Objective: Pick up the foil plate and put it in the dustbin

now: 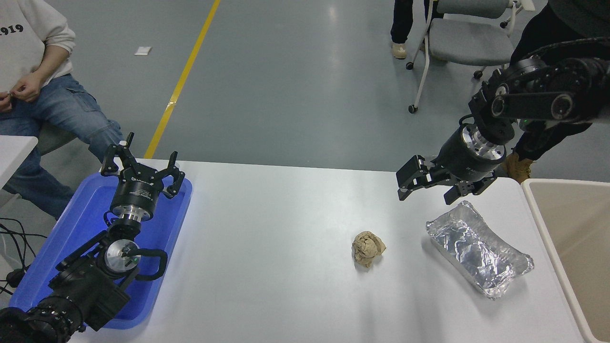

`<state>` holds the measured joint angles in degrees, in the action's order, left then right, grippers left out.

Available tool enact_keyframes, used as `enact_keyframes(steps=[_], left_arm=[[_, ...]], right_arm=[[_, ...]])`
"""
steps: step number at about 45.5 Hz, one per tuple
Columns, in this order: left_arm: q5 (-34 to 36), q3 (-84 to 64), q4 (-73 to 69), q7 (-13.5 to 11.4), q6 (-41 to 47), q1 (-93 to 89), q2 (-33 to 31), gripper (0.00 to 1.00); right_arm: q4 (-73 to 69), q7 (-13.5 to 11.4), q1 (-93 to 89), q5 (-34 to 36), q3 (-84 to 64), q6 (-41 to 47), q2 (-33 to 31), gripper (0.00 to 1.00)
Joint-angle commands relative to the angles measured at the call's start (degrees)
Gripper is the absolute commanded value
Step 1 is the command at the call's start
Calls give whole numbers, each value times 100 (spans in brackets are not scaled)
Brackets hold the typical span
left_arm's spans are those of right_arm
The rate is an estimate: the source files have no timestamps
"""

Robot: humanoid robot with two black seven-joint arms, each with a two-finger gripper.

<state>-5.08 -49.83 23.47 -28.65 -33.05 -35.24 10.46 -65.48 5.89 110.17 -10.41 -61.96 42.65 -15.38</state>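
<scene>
The foil plate (479,248), a shiny crinkled silver tray, lies on the white table (267,247) at the right, slanting from upper left to lower right. The dustbin (572,247), beige with a pale rounded rim, stands just right of it at the table's right edge. My right gripper (429,190) hangs open and empty above the table, just beyond the plate's far corner, not touching it. My left gripper (143,164) is parked open at the lower left, over the blue tray.
A crumpled brown paper ball (368,247) lies left of the foil plate. A shallow blue plastic tray (86,224) sits at the table's left edge. A seated person (43,90) is at the far left, a grey chair (469,43) and another person's legs at the far right.
</scene>
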Motion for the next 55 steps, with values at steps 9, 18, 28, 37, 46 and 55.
enact_keyframes(steps=[9,18,28,37,46,55], left_arm=[[-1,0,0,0,0,0,0,100],[7,0,0,0,0,0,0,100],[7,0,0,0,0,0,0,100],[7,0,0,0,0,0,0,100],[7,0,0,0,0,0,0,100],[-1,0,0,0,0,0,0,100]], right_arm=[[0,0,-4,-5,0,-2,9,100],[0,0,-4,-5,0,-2,0,100],[53,0,-22,4,0,-11,-9,100],[70,0,-57,4,0,-11,18,100],[176,0,-101,4,0,-11,26,100],[184,9,-127,4,17,-20,-17,100]])
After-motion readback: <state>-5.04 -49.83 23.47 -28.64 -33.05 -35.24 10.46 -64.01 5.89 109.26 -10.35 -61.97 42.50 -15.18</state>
